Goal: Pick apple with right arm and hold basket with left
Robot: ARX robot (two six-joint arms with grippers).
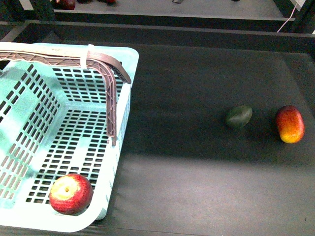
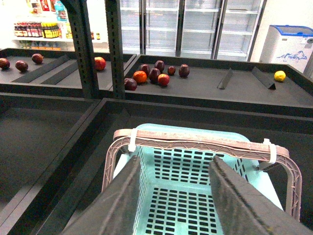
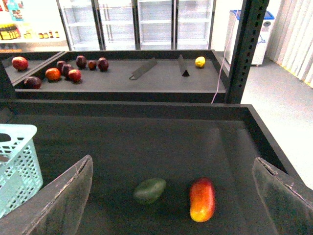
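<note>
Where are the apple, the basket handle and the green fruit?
apple (image 1: 71, 193), front view, its red side.
basket handle (image 1: 112, 93), front view, brown ribbed upright part.
green fruit (image 1: 239, 117), front view, middle of its skin.

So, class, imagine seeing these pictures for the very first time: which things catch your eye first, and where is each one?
The big light-blue basket fills the left of the front view, its brown handle swung across the top, with a red apple in its near corner. To the right, on the dark surface, a green fruit lies beside a red-orange fruit. In both wrist views, dark fruit is scattered on a far shelf before glass-door fridges.
</note>
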